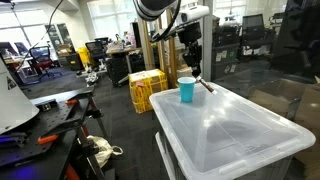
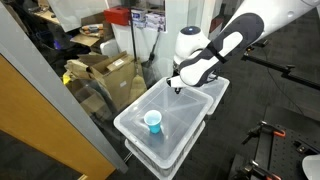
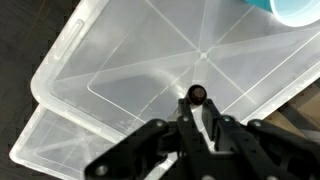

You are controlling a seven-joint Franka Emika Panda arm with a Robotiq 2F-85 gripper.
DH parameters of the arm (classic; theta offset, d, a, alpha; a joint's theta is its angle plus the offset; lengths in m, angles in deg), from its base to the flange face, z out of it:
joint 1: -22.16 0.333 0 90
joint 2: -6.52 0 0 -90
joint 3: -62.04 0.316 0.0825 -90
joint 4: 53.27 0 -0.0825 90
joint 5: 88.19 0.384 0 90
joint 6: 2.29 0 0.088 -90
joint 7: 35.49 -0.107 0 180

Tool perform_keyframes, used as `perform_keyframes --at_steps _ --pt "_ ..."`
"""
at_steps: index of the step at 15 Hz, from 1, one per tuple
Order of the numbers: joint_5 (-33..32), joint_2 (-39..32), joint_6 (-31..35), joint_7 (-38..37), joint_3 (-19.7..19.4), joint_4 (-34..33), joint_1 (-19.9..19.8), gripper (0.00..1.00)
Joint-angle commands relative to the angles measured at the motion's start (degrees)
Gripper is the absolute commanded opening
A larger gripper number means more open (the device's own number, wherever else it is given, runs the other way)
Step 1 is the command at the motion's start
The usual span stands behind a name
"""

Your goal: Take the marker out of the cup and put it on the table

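With the tool [image 3: 198, 106] clamped on the marker [image 3: 196, 95] high above the bin, I'd lower it flat onto the surface [image 1: 240, 135], away from the cup, before releasing.

I count one cup [image 1: 187, 90], light blue, and one marker [image 1: 204, 84]. There are several tables, besides the white translucent plastic bin. One robot arm [image 2: 235, 35] is here, and it carries one gripper [image 3: 199, 118]. I see one yellow crate [image 1: 147, 90]. Of cardboard boxes [image 2: 112, 72] I make out at least two; the heap around them is too jumbled for a sure count.
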Motion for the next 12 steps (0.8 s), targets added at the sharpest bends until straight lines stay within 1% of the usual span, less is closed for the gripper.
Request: perform_keyframes --at_steps 1,4,8,12 --pt "-1.76 -2.33 2.56 -6.97 -3.55 -0.54 1.85 0.05" --pt "-2.73 -4.73 2.27 -12.0 -6.25 -1.79 3.15 0.05" --pt "-4.98 -7.84 1.01 -19.33 -9.71 -4.15 6.09 0.05" --pt "-6.27 -10.55 -0.11 -24.01 -10.71 -6.73 7.49 0.05"
